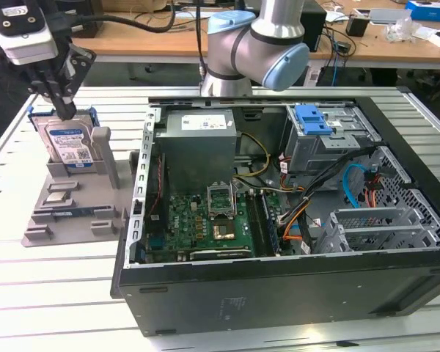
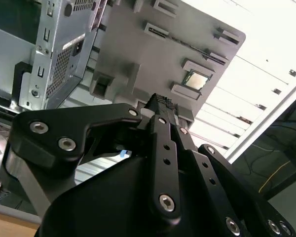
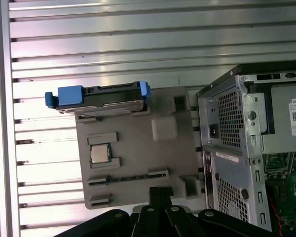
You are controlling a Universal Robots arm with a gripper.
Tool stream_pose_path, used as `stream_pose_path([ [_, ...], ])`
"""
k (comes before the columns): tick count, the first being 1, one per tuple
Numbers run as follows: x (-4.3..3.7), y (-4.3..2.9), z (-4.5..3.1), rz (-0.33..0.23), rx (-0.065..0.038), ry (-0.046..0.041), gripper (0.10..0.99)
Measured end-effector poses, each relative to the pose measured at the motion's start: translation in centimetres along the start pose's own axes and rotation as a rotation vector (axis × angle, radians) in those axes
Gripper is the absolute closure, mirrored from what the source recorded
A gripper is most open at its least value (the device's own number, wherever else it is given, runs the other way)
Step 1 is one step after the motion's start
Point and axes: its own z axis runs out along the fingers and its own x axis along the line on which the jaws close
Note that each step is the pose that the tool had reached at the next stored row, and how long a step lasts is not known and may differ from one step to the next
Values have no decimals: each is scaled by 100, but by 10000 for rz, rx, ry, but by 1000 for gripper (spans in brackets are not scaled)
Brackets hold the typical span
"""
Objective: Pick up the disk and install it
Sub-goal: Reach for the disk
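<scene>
gripper [image 1: 64,112], pressed together on nothing, above the upright disk [image 1: 67,143] in a grey fixture [image 1: 66,224]; we judge a clean pick needs centring over its top edge.

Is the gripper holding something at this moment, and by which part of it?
Nothing is held. The gripper, fingers shut together, hangs over the disk, which stands on edge in the grey holder.
</scene>
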Motion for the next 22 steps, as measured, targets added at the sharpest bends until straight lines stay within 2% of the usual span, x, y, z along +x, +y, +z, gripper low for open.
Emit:
stream_pose_path([
  [4,118,-9,1,1,0,1,980],
  [6,224,-14,7,1,0,0,980],
  [9,398,19,13,2,1,0,980],
  [12,514,58,16,1,1,0,980],
  [15,602,88,20,1,1,0,980],
  [22,719,146,34,1,1,0,980],
])
